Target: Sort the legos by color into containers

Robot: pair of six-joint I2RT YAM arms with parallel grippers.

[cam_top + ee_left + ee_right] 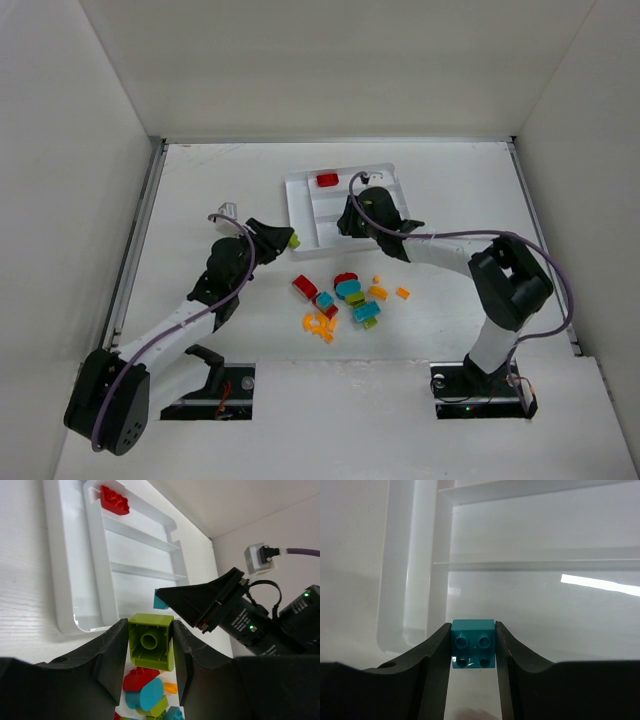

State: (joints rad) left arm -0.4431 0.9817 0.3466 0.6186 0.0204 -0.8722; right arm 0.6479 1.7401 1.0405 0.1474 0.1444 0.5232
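White table (200, 180), tray (292, 212) at upper centre. Left gripper (149, 630) pinches a lime lego (151, 642), right gripper (473, 631) a teal lego (473, 644), for sorting.

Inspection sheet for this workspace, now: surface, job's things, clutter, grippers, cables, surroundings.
Surface: white table.
Job's things: white tray with one red brick inside; loose pile of red, orange, teal and green bricks on the table near it.
Clutter: nothing seen.
Grippers: left gripper shut on a lime green brick, by the tray's corner; right gripper shut on a teal brick, over the tray.
Cables: purple cable along each arm.
Surroundings: white walls on three sides.
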